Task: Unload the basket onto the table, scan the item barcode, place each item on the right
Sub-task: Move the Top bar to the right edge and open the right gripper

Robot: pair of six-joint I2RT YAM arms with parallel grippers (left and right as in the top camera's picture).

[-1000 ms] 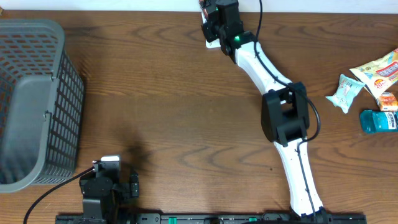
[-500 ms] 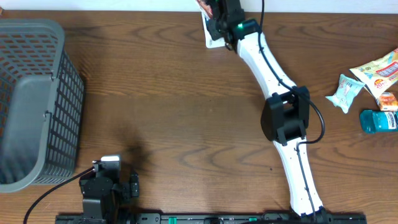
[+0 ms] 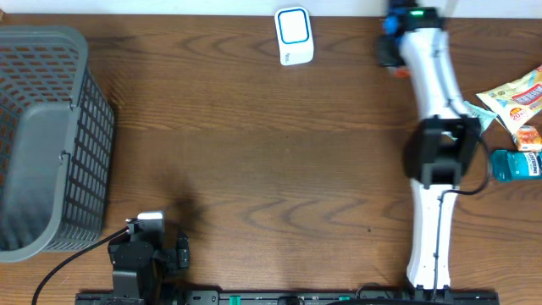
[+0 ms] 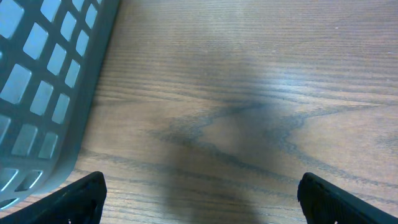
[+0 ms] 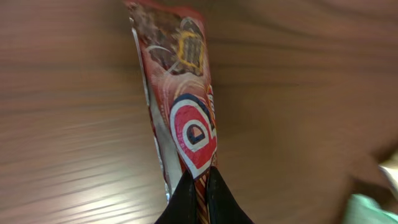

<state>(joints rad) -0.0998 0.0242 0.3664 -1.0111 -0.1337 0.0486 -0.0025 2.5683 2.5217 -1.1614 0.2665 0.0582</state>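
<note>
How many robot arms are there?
2: the left arm rests at the near edge beside the basket; the right arm stretches to the far edge, fingers pinching a red-wrapped bar.

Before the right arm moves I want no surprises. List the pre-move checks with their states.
1. Grip: right jaws shut on wrapper: ok.
2. Barcode facing out: none shows on the wrapper side in the wrist view: cannot tell.
3. Scanner uncovered, face up: ok.
4. Table bare between right arm and scanner: ok.
5. Parking: left jaws open, holding nothing, over bare wood beside the basket: ok.
</note>
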